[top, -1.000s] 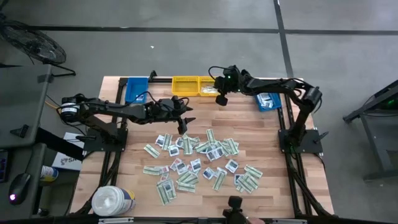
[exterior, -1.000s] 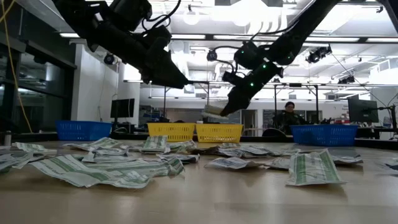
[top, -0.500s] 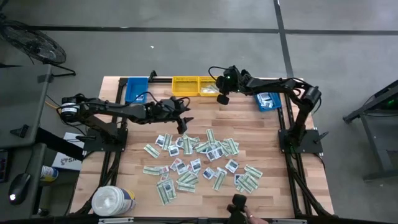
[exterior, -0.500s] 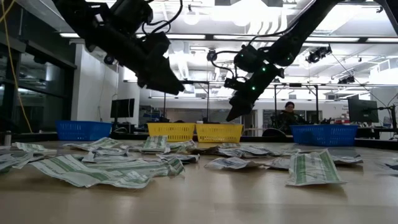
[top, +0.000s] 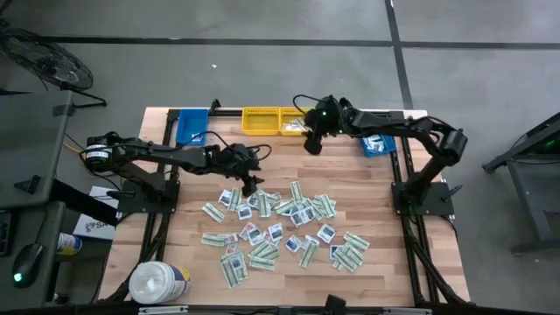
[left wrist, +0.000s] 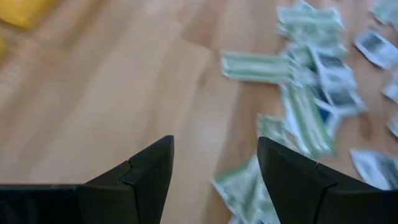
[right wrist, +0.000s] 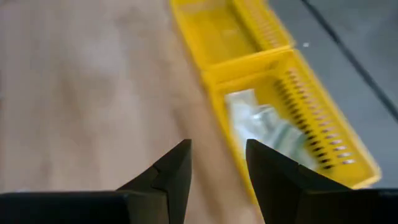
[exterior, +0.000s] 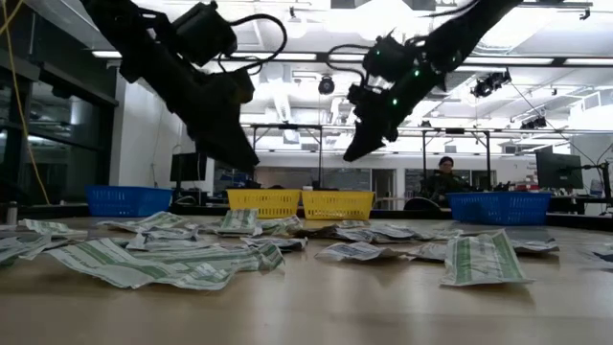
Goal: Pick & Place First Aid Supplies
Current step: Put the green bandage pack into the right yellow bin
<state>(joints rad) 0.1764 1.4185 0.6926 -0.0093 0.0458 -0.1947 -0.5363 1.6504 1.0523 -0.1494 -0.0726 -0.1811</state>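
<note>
The left end effector (top: pixel 251 181) hangs over the far left edge of the scattered first aid supplies (top: pixel 284 226), its fingers (left wrist: pixel 292 180) spread and empty above the wooden tabletop (top: pixel 175 223). The right end effector (top: pixel 311 145) is raised just near of the two yellow bins (top: pixel 271 120) at the far edge, fingers (right wrist: pixel 273 177) apart with nothing between them. A few packets (right wrist: pixel 273 134) lie inside the right yellow bin. Most supplies lie loose across the middle and near part of the tabletop.
</note>
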